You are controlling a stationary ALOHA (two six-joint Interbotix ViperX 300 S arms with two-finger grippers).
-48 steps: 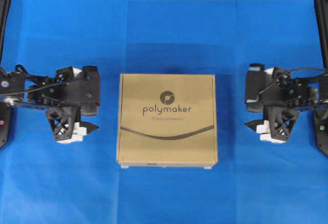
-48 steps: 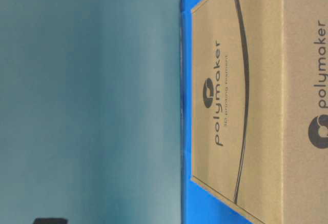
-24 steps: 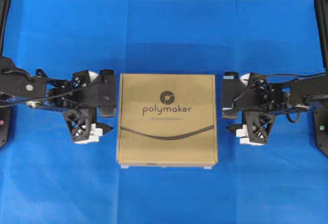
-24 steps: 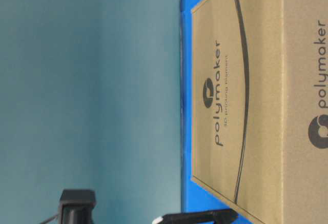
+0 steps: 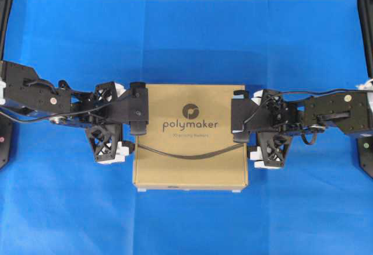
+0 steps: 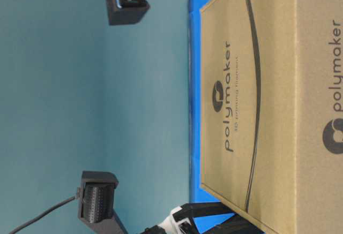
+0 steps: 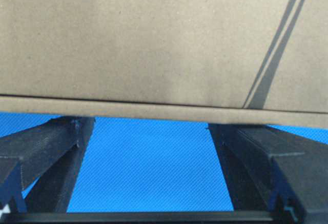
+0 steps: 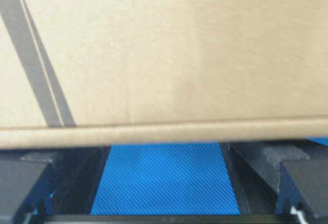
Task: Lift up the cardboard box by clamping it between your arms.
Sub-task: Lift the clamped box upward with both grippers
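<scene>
The cardboard box (image 5: 189, 135) lies flat on the blue mat, tan with a dark "polymaker" logo and a curved line. Both arms flank it. My left gripper (image 5: 133, 129) is at the box's left side and my right gripper (image 5: 247, 131) at its right side. Each is open, the jaws spread wide with only mat between them. In the left wrist view the black fingers (image 7: 51, 147) run up to the box's (image 7: 154, 39) lower edge. The right wrist view shows the same: fingers (image 8: 266, 165) end under the box (image 8: 169, 55). Whether the tips press on it is unclear.
The blue mat (image 5: 186, 39) spreads all round the box. A teal wall (image 6: 80, 95) bounds the far side. The black wrist camera housings (image 5: 138, 108) overlap the box's top edges on both sides. Black arm bases (image 5: 364, 156) stand at the table's outer edges.
Both arms have moved inward from well apart until their grippers reach the box's left and right sides. The box has not moved. Both grippers have stayed open.
</scene>
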